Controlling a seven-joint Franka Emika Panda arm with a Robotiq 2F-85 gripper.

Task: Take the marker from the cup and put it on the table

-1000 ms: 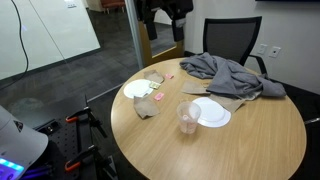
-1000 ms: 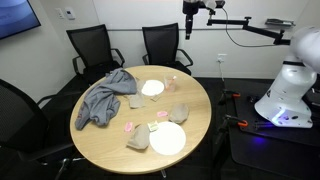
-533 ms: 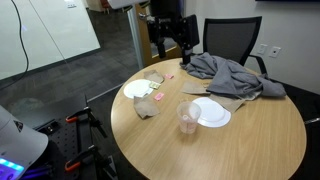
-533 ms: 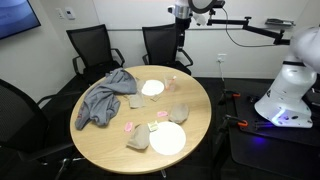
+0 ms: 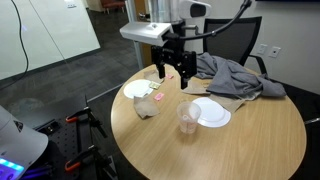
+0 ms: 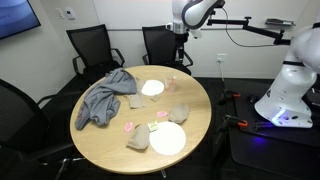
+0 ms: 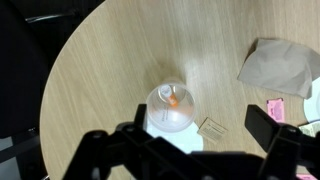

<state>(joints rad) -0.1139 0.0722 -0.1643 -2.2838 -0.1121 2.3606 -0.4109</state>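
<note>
1. A thin orange stick marker (image 7: 176, 99) stands inside a small translucent pinkish plastic cup (image 7: 168, 112) on a large round table of light wood grain (image 5: 245, 140). Its white end shows at the cup's mouth in the wrist view.
2. In an exterior view the cup sits just beside a flat white round plate (image 5: 212, 113). A crumpled grey cloth (image 5: 236, 76) lies behind it, and a brown paper napkin (image 7: 276, 64) lies off to one side in the wrist view.
3. The marker looks light, stiff and smooth-bodied, and I judge it could slip or twist in a loose pinch. The hold belongs on its upper end, with my fingers closing across the barrel. From above I cannot tell whether that end stands clear of the rim.
4. The cup looks light and thin-walled as well. A knock on its rim, or the marker dragged against its side, could tip it, so a straight upward draw seems wise.
5. My claw (image 5: 172, 77) hangs in the air above the table, well apart from the cup. It is spread wide, holds nothing and touches nothing.
6. In the wrist view its dark fingers (image 7: 268, 128) frame the cup from above, and the cup lies between them and a little ahead. The descent is not yet made.
</note>
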